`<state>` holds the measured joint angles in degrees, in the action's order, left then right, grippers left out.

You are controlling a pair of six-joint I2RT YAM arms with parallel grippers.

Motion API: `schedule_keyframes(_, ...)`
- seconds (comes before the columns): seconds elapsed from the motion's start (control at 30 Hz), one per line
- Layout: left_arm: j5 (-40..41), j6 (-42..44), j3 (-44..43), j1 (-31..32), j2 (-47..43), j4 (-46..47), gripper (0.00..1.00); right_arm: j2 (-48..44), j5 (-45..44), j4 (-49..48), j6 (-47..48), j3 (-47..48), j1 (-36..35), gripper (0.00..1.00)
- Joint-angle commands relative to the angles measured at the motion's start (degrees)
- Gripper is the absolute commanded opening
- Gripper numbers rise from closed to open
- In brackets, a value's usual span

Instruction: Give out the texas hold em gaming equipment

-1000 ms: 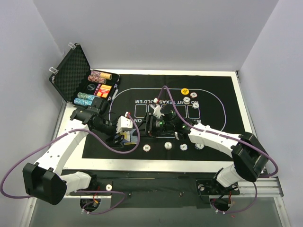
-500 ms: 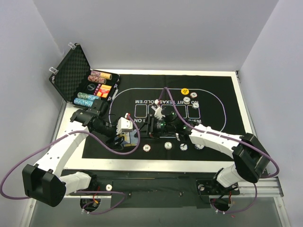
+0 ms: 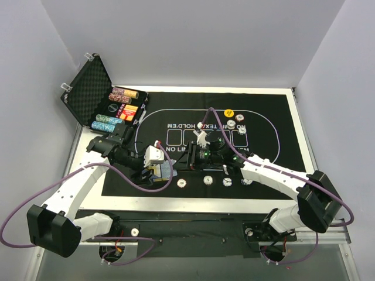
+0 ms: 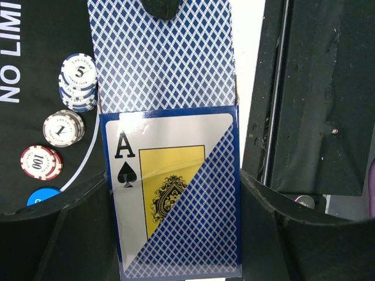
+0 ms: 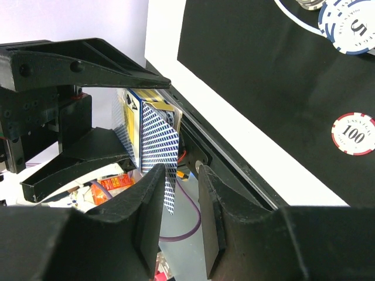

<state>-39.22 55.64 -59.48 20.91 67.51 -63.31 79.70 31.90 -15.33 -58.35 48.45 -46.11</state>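
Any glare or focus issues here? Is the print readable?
Left wrist: faint sheen across the card box, ace legible, 5 chip sharp. Right wrist: right claw looms near, dark and soft; the 100 chip is crisp. Top external: even light, chip print too small to read.

A white tabletop (image 3: 193, 205) fills the middle of the overhead view. A black felt mat (image 3: 275, 117) lies flat on it and covers most of its surface, leaving a white border along the near, left and right edges. The mat carries a printed white oval, a row of small rectangles, and the words "NO LIMIT TEXAS HOLD'EM". At the far left corner sits an open black case (image 3: 88, 88), its foam-lined lid raised, right against the mat's corner.
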Motion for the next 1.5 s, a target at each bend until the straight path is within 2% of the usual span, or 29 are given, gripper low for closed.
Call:
schedule_keyframes(0.0,-2.1,-0.4,-0.5,0.2,-1.6,2.1,0.00,-2.0,-0.5,-0.2,0.5,0.1,0.3,0.25)
schedule_keyframes(0.2,-1.6,-0.7,-0.5,0.1,-1.5,2.6,0.00,-2.4,0.1,-3.7,-2.1,-1.2,0.3,0.21)
schedule_keyframes(0.33,-1.5,-0.8,-0.6,0.1,-1.2,2.6,0.00,-2.5,0.2,-3.8,-1.8,-1.3,0.2,0.32)
schedule_keyframes(0.37,-1.5,-0.7,-0.7,0.1,-1.1,2.6,0.00,-2.4,-0.3,-3.3,-1.1,-0.9,0.1,0.40)
schedule_keyframes(0.43,-1.6,-0.9,-0.8,0.1,-1.0,2.8,0.00,-1.2,-1.1,-1.0,0.1,0.9,-0.6,0.47)
schedule_keyframes(0.53,-1.7,-1.2,-1.1,0.2,-0.8,2.9,0.00,0.6,-1.3,0.7,1.1,4.3,-2.1,0.48)
schedule_keyframes(0.7,-1.6,-1.4,-1.3,0.2,-0.8,2.8,0.00,2.0,-1.1,1.0,1.4,5.5,-2.7,0.47)
schedule_keyframes(0.93,-1.7,-1.7,-1.8,0.2,-0.6,2.8,0.00,2.4,-1.4,2.2,2.4,5.1,-2.5,0.40)
schedule_keyframes(1.2,-3.2,-2.5,-3.7,0.1,-0.7,2.5,0.00,1.1,-4.2,7.1,4.9,4.2,-1.4,0.35)
schedule_keyframes(1.47,-3.3,-2.6,-3.6,0.2,-0.7,2.5,0.00,-1.9,-4.9,7.3,4.5,2.5,0.1,0.30)
